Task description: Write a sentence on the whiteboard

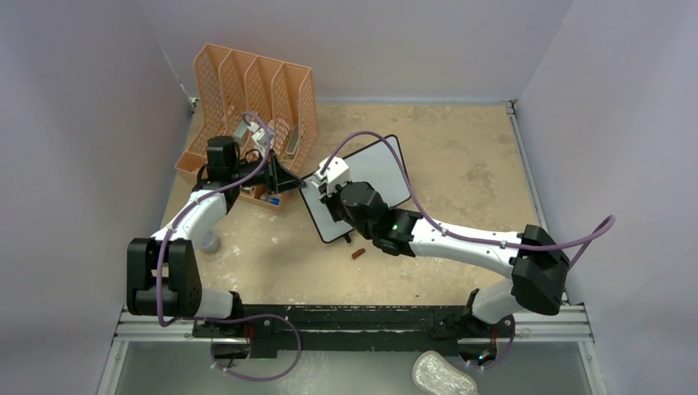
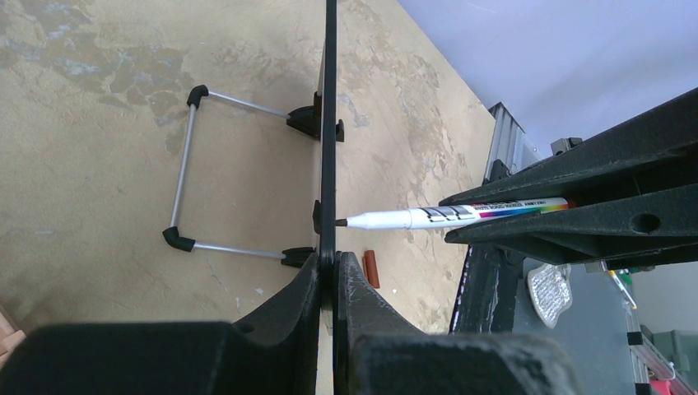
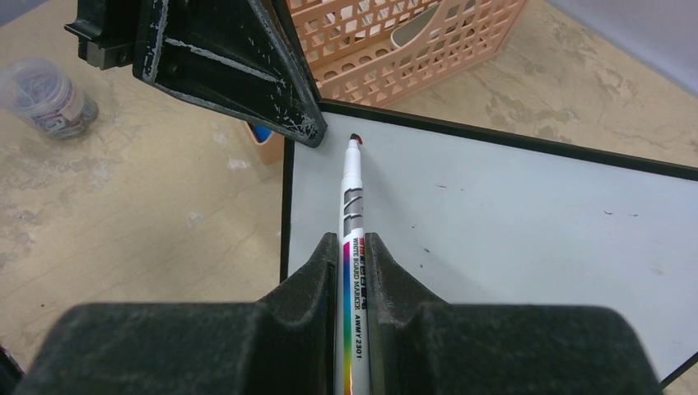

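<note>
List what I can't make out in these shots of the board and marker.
- Left wrist: the board is edge-on, its face hidden; whether the marker tip touches it is unclear.
- Right wrist: the right gripper and frame edges cut off the board's near and right parts.
- Top: the right arm covers the marker and part of the board; what is in the organizer is too small.

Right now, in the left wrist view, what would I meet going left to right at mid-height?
Wire stand → whiteboard, seen edge-on → marker, tip at the board → right tool, shut on the marker.
</note>
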Controlling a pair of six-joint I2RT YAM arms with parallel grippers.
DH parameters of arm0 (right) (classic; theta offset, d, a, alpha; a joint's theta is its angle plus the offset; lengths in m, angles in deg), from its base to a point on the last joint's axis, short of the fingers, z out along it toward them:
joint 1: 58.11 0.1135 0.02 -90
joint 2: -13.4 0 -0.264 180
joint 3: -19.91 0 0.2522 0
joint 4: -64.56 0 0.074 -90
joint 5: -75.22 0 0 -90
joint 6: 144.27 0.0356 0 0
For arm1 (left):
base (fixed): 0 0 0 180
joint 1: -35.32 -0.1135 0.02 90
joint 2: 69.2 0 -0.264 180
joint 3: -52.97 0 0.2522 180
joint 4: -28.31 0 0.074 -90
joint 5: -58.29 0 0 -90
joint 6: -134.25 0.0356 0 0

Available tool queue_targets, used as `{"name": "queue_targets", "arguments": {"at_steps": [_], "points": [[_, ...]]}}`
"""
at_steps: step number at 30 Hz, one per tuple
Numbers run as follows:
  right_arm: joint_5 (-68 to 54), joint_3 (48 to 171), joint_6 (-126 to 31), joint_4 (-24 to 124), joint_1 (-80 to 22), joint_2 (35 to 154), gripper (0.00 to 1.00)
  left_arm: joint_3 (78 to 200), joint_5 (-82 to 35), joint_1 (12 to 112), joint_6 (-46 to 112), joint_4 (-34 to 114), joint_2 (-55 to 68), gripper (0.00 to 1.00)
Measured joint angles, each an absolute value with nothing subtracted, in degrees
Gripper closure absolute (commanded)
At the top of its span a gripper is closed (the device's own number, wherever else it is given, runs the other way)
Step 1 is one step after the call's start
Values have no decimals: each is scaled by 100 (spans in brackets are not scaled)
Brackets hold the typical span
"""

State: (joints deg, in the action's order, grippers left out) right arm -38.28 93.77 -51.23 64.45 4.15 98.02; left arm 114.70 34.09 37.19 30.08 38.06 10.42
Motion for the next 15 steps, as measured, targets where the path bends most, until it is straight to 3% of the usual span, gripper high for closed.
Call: {"name": "queue_targets", "arguments": {"at_steps": [15], "points": [[-3664,9388,-5162,6423,415,9820,100,11470,3411,3719,3006,3806,1042,100]]}}
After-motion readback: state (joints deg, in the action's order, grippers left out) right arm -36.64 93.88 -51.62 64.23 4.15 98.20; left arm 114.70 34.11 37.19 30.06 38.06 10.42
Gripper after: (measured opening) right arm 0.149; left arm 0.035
